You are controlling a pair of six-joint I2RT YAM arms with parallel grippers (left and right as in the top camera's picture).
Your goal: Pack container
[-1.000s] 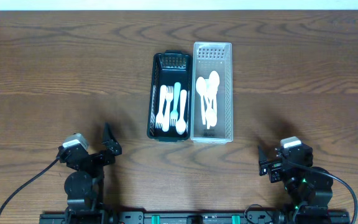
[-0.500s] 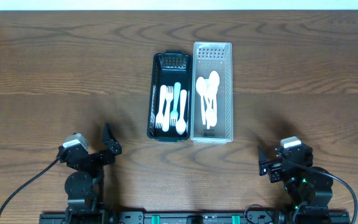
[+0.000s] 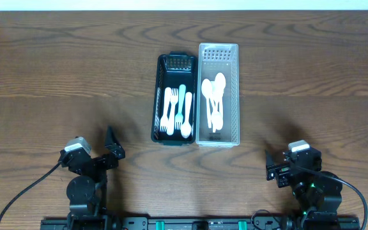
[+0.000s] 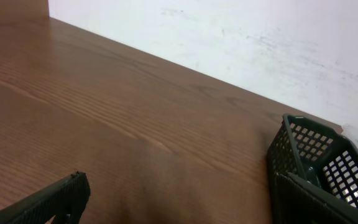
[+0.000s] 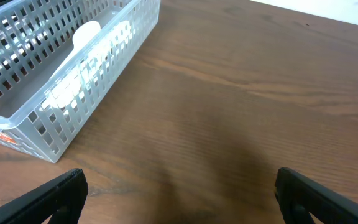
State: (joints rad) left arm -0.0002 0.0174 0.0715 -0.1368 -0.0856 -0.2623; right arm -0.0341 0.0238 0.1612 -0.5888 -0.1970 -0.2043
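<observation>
A black mesh container [image 3: 159, 96] holds several white forks and one teal fork [image 3: 181, 102]. Beside it on the right, touching it, a clear mesh container [image 3: 236, 96] holds several white spoons [image 3: 214, 96]. My left gripper [image 3: 114, 145] is open and empty near the front left edge, well away from the containers; in the left wrist view [image 4: 179, 199] the black container [image 4: 303, 155] is at the right. My right gripper [image 3: 272, 167] is open and empty at the front right; in the right wrist view [image 5: 179, 196] the clear container [image 5: 55, 81] lies at the upper left.
The brown wooden table [image 3: 56, 76] carries only the two containers in the middle. A white wall [image 4: 260, 37] stands behind the far edge.
</observation>
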